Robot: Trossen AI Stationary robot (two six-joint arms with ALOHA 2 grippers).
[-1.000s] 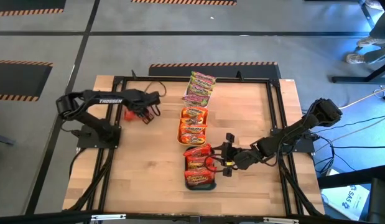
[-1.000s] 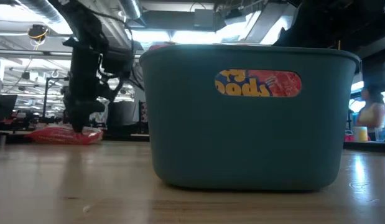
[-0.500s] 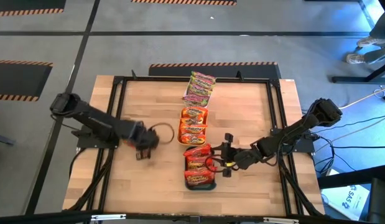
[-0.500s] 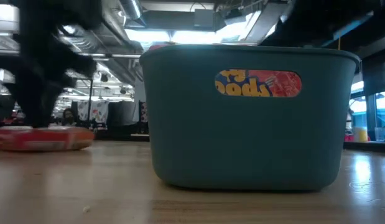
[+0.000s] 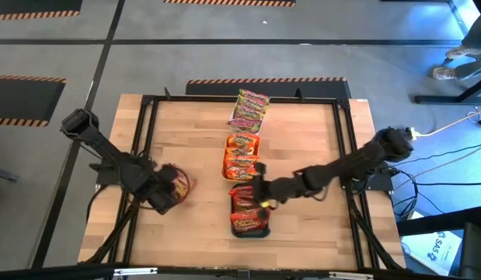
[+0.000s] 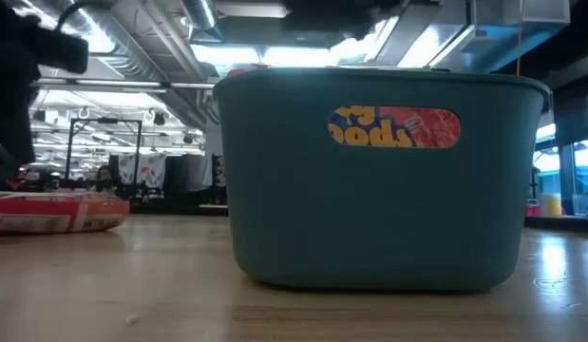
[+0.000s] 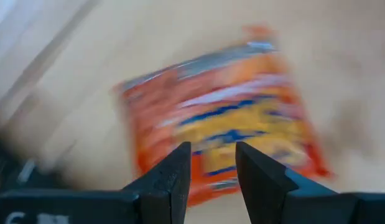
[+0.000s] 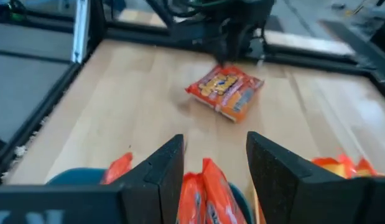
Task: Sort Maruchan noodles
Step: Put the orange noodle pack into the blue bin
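- Now the left gripper (image 5: 169,191) sits lower left in the high view, fingers slightly parted, gripping nothing — a red noodle packet (image 7: 220,143) lies on the table just ahead.
- Right gripper (image 5: 258,192), open and empty, hovers over the teal tray (image 6: 379,180) of red packets at lower centre.
- Next, I judge: carry the stray packet to that tray.

I count two green-pink packets (image 5: 250,109), at least three orange packets (image 5: 242,155) and three red packets (image 5: 248,208) in the row. One more red packet (image 5: 178,185) lies apart.

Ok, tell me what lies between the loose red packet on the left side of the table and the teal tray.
Bare wood only. In the high view nothing lies between the red packet at the left gripper and the teal tray; the right wrist view agrees.
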